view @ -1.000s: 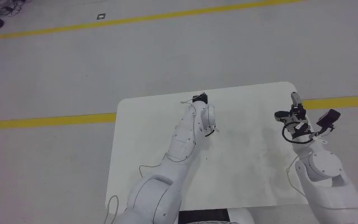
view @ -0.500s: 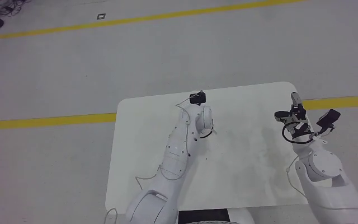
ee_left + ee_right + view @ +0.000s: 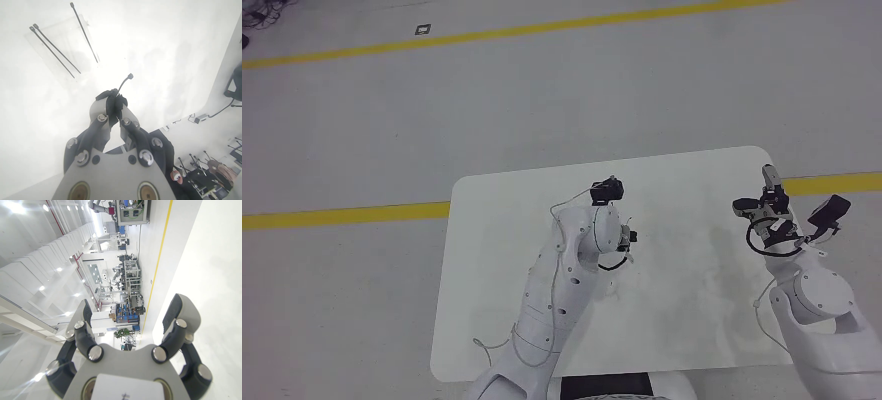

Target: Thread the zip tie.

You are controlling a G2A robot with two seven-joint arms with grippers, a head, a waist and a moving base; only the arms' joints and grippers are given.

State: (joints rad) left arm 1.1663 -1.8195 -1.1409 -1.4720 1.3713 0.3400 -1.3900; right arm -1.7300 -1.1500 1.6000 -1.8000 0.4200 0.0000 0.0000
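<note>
The left gripper (image 3: 115, 98) is hanging over the middle of the desk (image 3: 492, 260), its jaws pressing together on a black tie (image 3: 130, 76). The tie's short end is curving out past the fingertips, with its square head showing free. A pair of spare ties (image 3: 57, 48) is lying side by side on the desk beyond the gripper. A single spare (image 3: 84, 33) is lying near them, and all three are apart from the held tie. The right gripper (image 3: 132, 308) is waiting at the desk's right edge, well apart from the left arm, its fingers spreading wide and holding nothing.
</note>
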